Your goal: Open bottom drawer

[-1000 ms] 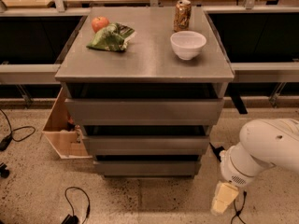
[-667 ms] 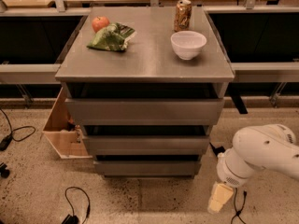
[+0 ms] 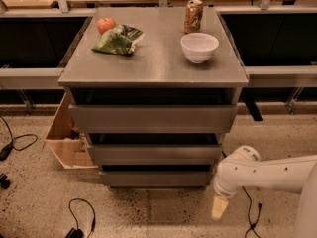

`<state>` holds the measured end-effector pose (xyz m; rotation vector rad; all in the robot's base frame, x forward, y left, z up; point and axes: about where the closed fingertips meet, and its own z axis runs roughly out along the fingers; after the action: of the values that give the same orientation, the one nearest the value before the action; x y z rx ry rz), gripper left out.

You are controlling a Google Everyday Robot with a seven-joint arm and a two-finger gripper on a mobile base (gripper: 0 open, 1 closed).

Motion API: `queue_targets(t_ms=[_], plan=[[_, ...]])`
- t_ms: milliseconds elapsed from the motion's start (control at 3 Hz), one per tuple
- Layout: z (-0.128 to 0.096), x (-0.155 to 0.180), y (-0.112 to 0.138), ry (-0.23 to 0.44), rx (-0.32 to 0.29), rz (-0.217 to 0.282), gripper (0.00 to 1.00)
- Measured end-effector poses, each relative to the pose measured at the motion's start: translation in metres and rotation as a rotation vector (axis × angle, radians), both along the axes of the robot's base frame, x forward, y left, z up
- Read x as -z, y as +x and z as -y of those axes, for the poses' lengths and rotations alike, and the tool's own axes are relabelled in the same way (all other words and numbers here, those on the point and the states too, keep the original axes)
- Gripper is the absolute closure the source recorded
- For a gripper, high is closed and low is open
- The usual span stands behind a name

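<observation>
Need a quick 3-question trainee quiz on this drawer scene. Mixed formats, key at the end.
1. True or false: the bottom drawer is pulled fully out.
2. Where is the gripper? A) on the cabinet top B) low near the floor, right of the bottom drawer C) inside the top drawer
3. Fill in: the can stands just behind the white ____.
Key: 1 false; 2 B; 3 bowl.
</observation>
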<state>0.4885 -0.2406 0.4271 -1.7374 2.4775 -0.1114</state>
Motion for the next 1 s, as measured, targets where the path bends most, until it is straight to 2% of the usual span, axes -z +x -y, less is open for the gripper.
queue_targets(t_ms=[333,667,1000], plan=[[-0.001,0.006,0.002,0.003,-0.008,0.000,0.00],[-0.012,0.052,0.017,0.031,-0.074,0.004,0.00],[-0.028,0.106,0.042,0.059,-0.150,0.031,0.00]])
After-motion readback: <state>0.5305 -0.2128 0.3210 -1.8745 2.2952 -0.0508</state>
